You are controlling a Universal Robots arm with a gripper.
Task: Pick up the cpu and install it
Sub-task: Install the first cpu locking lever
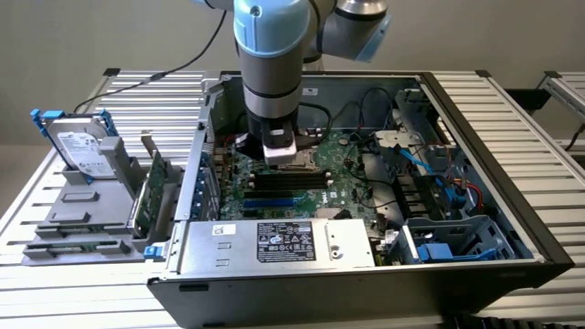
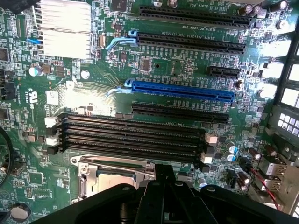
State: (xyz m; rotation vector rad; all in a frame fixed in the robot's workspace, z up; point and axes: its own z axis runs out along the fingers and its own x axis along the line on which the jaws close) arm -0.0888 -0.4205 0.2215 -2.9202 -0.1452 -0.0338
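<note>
A: Hovering low inside the open computer case [image 1: 494, 205], the gripper [image 1: 279, 152] sits just above the motherboard [image 1: 316, 195], directly over the CPU socket [image 2: 114, 179]. Where is the cpu?

B: I cannot make it out as a separate chip. In the wrist view the socket's metal frame lies just beside the black gripper body [image 2: 163, 198], on the near side of the four black memory slots [image 2: 133, 137]. A dull square surface shows inside the frame, half hidden by the gripper; whether that is the cpu seated there or the bare socket cannot be told.

A: And the pincer's state?

B: Narrow: the jaws are drawn fully together. If they carry the cpu, it is hidden beneath the gripper body.

A: Which relation matters here?

B: Judged from both views, vertical alignment. The socket lies straight below the fingers, its frame edges running parallel to the long axis of the memory slots. The blue expansion slot [image 2: 180, 91] lies beyond them, and the hard drive [image 1: 81, 147] stands well apart, outside the case at the exterior view's left.
</note>
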